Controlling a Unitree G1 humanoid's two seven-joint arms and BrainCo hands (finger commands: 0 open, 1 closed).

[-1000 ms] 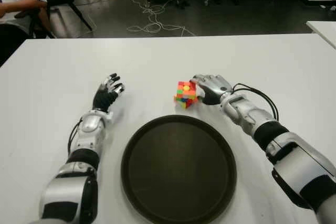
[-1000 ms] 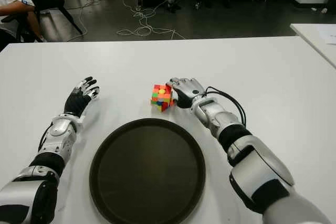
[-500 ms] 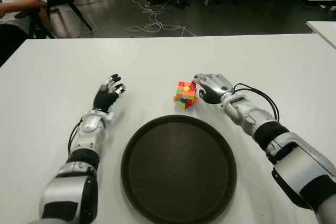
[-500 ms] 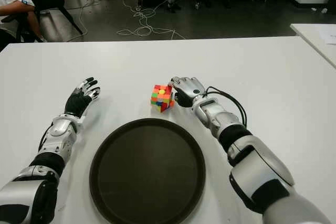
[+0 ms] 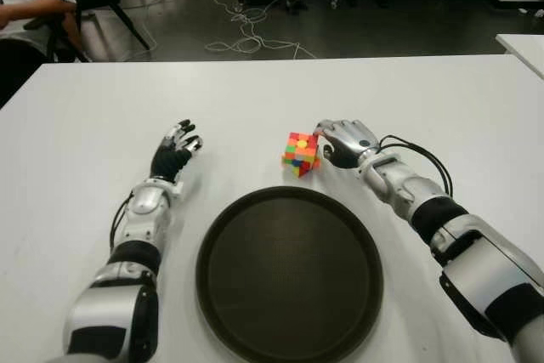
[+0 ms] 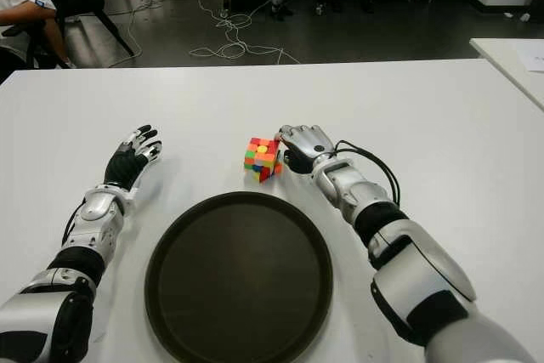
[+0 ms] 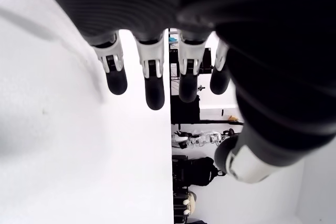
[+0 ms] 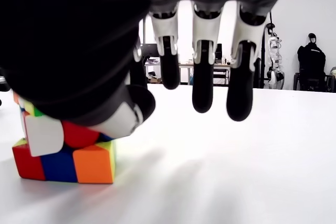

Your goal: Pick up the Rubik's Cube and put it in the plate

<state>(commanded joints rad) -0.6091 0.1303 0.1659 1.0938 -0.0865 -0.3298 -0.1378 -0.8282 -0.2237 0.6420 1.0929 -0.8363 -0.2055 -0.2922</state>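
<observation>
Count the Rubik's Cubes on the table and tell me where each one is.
1. The Rubik's Cube sits on the white table just beyond the round dark plate, beside the right hand, whose thumb is close to it. None appears hidden.

1 Rubik's Cube [image 5: 301, 153], 1 plate [image 5: 289, 273], 2 hands.

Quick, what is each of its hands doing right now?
Left hand: open, holding nothing, left of the plate.
Right hand: open beside the Rubik's Cube, not gripping it.
</observation>
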